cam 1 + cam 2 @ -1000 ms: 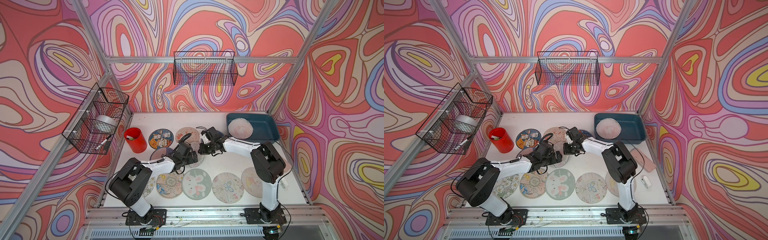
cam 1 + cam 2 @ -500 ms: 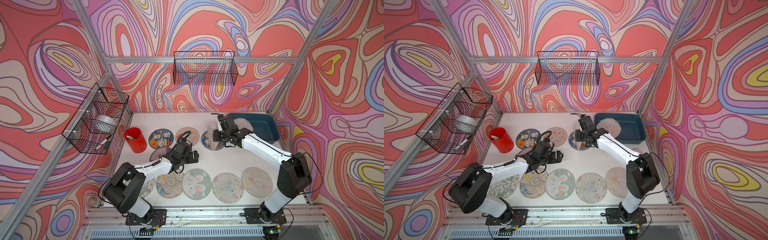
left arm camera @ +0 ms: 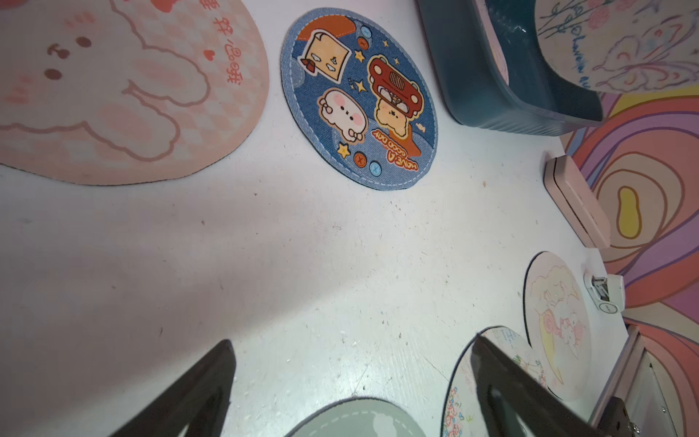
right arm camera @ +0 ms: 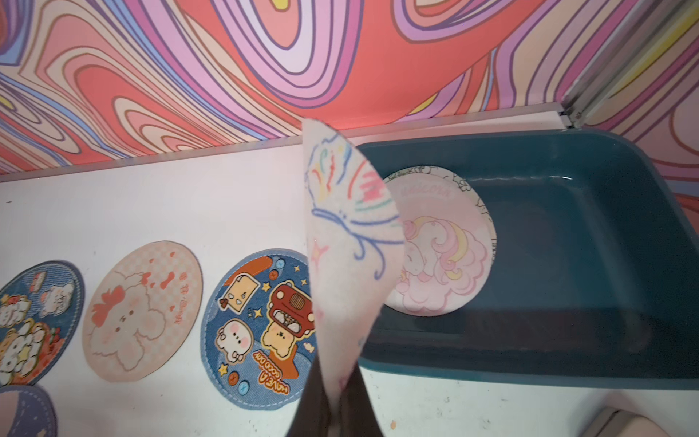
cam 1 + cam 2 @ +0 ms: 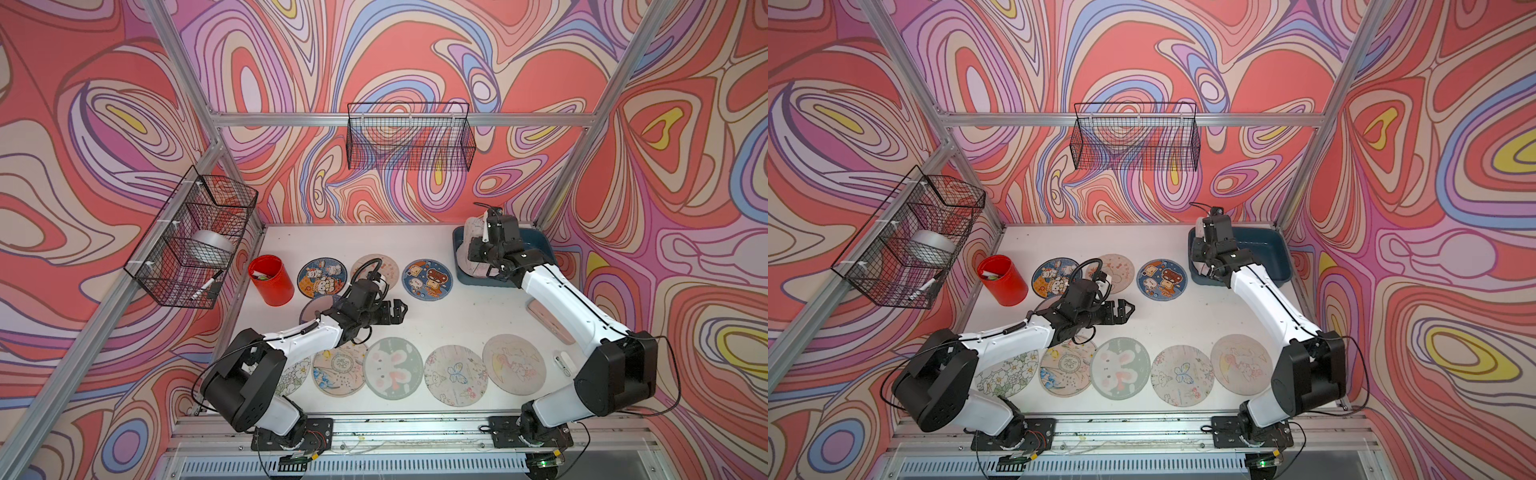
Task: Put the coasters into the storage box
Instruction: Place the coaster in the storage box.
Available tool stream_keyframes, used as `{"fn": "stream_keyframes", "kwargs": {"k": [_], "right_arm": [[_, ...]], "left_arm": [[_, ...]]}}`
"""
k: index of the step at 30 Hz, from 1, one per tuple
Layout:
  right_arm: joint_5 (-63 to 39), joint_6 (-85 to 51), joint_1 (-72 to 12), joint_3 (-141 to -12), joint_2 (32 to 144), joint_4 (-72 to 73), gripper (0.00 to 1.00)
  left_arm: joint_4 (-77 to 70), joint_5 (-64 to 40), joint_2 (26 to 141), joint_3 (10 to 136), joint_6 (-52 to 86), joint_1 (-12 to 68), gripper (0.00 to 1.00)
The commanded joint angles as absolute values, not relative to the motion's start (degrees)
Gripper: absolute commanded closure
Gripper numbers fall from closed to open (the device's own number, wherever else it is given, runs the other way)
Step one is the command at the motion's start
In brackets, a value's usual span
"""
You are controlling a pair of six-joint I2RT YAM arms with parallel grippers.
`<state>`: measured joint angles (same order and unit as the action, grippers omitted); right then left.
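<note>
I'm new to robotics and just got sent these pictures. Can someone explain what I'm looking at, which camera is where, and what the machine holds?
These are two robot arms mounted at the front edge of a white table. Two pictures come from a camera pair overhead; the other two from a camera on each arm's wrist. Round printed coasters lie flat on the table, such as a blue bear coaster and a grey-green rabbit coaster; a red cup stands nearby. The right arm's fingers pinch a butterfly coaster on edge over the teal storage box, where a unicorn coaster already lies. The left arm's fingers are open and empty, above the table.
</note>
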<state>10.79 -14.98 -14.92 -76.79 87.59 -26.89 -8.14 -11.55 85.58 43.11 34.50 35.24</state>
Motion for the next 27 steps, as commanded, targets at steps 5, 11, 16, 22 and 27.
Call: {"fn": "stream_keyframes", "kwargs": {"k": [5, 11, 16, 22, 27], "right_arm": [[13.36, -13.80, -12.12, -79.73, 94.75, -24.90, 1.00], [13.09, -13.78, -11.34, -83.99, 101.12, -24.35, 1.00], [11.86, -13.97, -10.22, -86.82, 106.08, -23.98, 1.00], [12.51, -14.76, -7.41, -86.62, 109.79, -20.74, 1.00], [12.41, -16.33, -4.06, -87.70, 114.50, -21.36, 1.00]], "left_arm": [[-7.61, -10.84, 84.39, 43.11, 34.35, 35.16, 0.02], [-6.75, -9.71, 83.77, 43.15, 34.11, 35.16, 0.02], [-5.82, -8.98, 83.28, 43.07, 33.57, 35.16, 0.02], [-5.10, -8.16, 83.06, 43.37, 33.03, 35.16, 0.02], [-4.57, -7.82, 82.55, 43.42, 32.77, 35.16, 0.02]]}}
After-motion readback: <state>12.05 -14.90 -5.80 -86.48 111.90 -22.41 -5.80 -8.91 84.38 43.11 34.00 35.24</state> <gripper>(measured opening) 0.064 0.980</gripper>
